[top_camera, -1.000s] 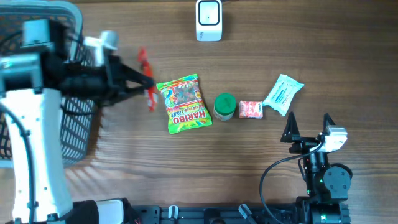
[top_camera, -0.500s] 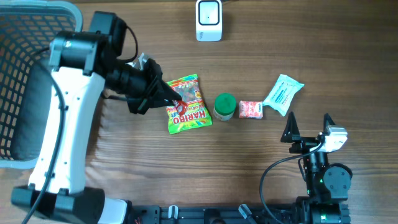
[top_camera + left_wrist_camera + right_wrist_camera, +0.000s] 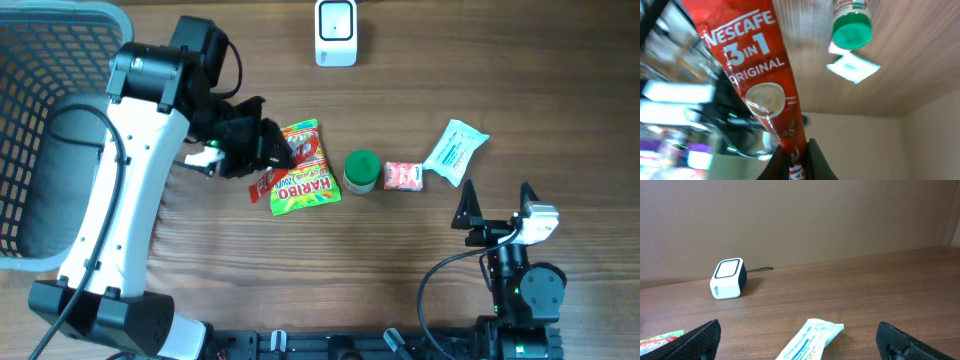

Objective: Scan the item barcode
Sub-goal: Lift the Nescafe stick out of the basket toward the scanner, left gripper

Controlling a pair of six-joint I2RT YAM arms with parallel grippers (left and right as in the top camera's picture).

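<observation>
Left gripper (image 3: 796, 159) clamped shut on Nescafe sachet (image 3: 757, 75), which is lifted at the Haribo bag (image 3: 305, 190) edge, well apart from scanner (image 3: 336, 32). Pickup done; scan not yet done (right gripper (image 3: 496, 206) idle, jaws wide).

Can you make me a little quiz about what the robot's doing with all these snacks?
1. True or false: the left hand is shut on the red Nescafe sachet.
2. What stands between the Haribo bag and the pink packet? A) green-lidded jar B) banana C) cup
3. Fill in: the right hand is ___ and holds nothing.
Key: 1 true; 2 A; 3 open.
</observation>
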